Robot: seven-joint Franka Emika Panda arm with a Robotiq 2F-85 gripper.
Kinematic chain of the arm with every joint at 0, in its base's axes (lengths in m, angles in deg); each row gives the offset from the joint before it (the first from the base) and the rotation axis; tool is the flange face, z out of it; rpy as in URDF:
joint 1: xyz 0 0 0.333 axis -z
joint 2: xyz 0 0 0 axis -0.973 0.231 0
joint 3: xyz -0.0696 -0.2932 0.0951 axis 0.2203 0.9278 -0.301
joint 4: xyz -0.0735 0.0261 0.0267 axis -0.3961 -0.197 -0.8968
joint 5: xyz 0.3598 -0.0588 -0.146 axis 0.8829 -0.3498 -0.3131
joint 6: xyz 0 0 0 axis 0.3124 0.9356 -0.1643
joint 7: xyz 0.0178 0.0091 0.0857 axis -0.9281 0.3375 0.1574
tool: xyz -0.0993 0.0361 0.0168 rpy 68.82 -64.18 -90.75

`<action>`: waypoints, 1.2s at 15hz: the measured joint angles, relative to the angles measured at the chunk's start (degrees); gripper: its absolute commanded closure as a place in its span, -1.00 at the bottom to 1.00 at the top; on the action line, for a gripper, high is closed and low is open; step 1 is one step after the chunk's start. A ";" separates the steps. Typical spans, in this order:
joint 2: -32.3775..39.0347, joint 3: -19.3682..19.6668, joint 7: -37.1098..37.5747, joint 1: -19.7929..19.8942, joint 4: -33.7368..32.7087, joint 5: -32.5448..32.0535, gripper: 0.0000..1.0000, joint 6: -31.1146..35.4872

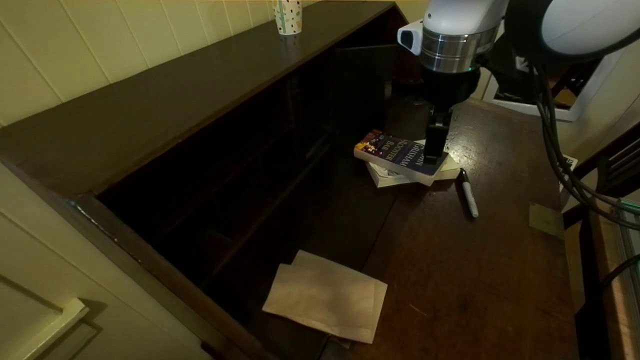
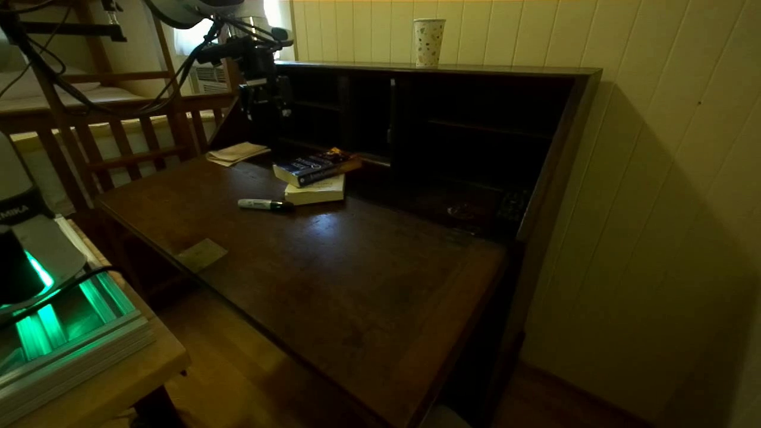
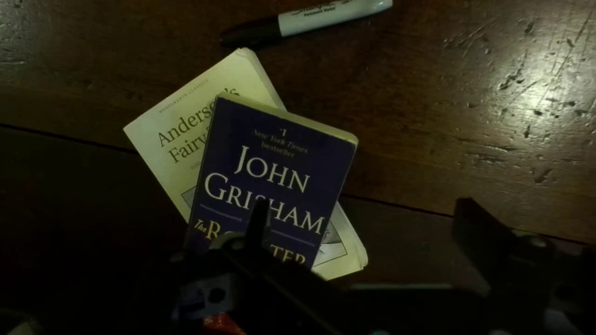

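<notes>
The end effector stands wide, empty, above stacked paperbacks; only exterior views show a tapered, speckled cup.

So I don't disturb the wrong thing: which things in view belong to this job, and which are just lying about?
Likely in the job, nearest the open end effector:
blue book, on top
pale book, beneath it

Probably just lying about:
marker, close by
brown paper
paper cup
</notes>
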State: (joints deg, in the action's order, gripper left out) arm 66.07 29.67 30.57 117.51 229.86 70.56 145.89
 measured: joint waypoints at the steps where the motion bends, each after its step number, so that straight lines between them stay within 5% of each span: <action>1: 0.25 4.24 0.22 -4.39 0.26 -0.87 -1.00 0.44; 5: 1.02 19.42 1.99 -21.27 1.75 -4.48 -1.00 2.86; 8: 1.10 25.98 6.14 -28.70 3.25 -9.43 -1.00 5.09; 18: 5.37 32.87 24.89 -36.13 4.74 -28.35 -1.00 5.01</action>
State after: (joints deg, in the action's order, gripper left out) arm 71.44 62.54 55.46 81.38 234.60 42.21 150.90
